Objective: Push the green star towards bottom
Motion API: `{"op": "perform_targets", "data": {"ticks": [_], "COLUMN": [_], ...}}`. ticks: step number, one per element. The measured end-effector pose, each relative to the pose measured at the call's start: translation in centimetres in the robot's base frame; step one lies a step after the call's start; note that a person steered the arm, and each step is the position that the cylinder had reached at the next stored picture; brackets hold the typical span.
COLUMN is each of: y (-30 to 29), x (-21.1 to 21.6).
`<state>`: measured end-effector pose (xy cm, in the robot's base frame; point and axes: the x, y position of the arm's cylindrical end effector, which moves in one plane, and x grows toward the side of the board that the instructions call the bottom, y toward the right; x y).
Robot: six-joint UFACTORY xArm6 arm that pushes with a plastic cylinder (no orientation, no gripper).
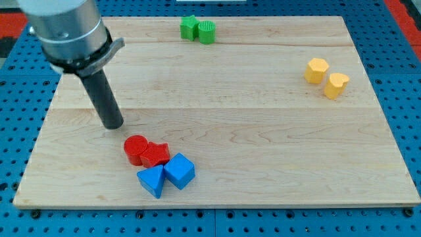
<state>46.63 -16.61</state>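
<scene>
Wooden board (263, 131) on a blue pegboard surface, seen from above at a slant. Green star (189, 27) at the board's top edge, a little left of centre, touching a green cylinder (206, 31) on its right. Dark rod reaching down from the view's upper left, my tip (114, 124) resting on the board at left of centre, well apart from the star and much lower in the view. No jaws here, just a bare rod, holding nothing. Just below and right of the tip, a tight cluster: red cylinder (136, 149), red star (156, 154), blue triangular block (152, 180), blue cube (179, 170). Far right: yellow hexagonal block (316, 70) beside a yellow heart (336, 85). Judged progress: none visible yet; star untouched at the top, whole push towards the bottom left to do, starting with getting the tip above it.
</scene>
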Motion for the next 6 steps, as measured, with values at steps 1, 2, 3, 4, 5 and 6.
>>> {"op": "perform_targets", "data": {"ticks": [1, 2, 3, 4, 5, 6], "y": [-1.2, -3.2, -3.2, -1.7, 6.8, 16.8], "x": [-4.4, -11.3, -17.8, -24.5, -27.1, -25.8]}}
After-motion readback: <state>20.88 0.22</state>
